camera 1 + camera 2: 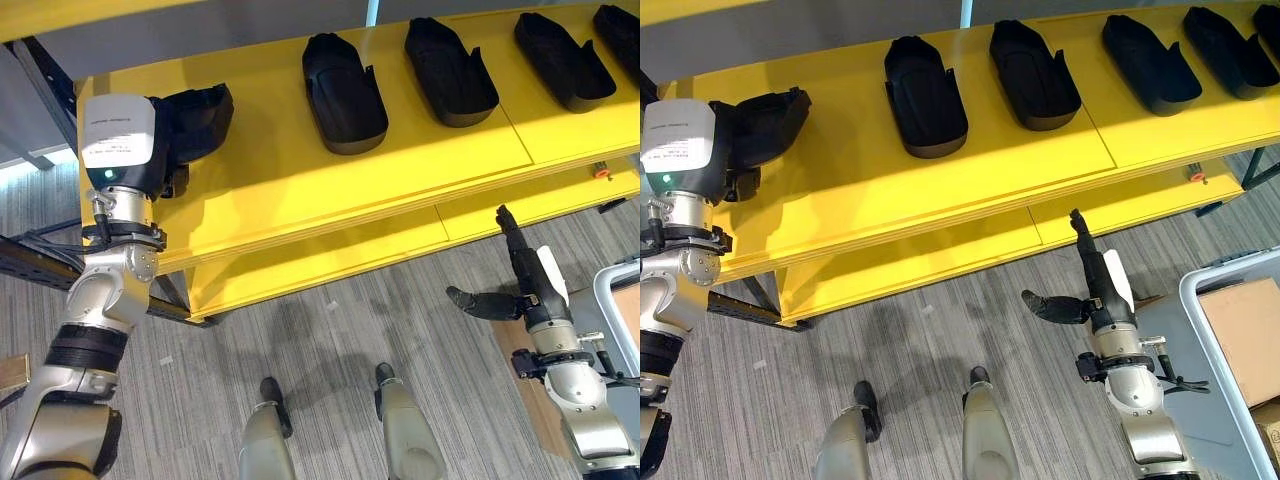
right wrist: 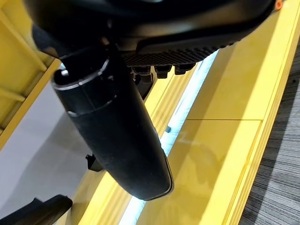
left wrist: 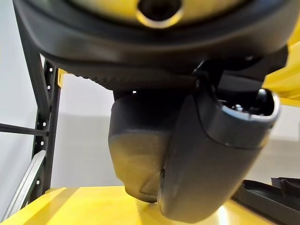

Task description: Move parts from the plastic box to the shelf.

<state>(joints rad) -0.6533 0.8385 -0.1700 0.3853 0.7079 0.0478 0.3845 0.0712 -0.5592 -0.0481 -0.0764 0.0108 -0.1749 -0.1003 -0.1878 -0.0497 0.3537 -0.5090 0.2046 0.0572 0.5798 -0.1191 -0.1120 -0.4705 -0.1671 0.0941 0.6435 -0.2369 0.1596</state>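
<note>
On the yellow shelf's (image 1: 300, 190) top board lie several black moulded parts (image 1: 345, 95) in a row running to the right. At the board's left end my left hand (image 3: 211, 154) holds another black part (image 1: 195, 120) just above the board, with the thumb pressed against the part's side (image 3: 140, 159); the wrist housing hides the fingers. My right hand (image 1: 520, 290) hangs low in front of the lower board, open, fingers straight and pointing forward, thumb spread, holding nothing. The plastic box (image 1: 1200, 300) stands on the floor at the far right.
A cardboard box (image 1: 1245, 335) sits inside the plastic box. The shelf's lower yellow board (image 1: 330, 260) juts out beneath the top one. Dark metal rack bars (image 1: 30, 260) run at the left. Grey carpet lies below.
</note>
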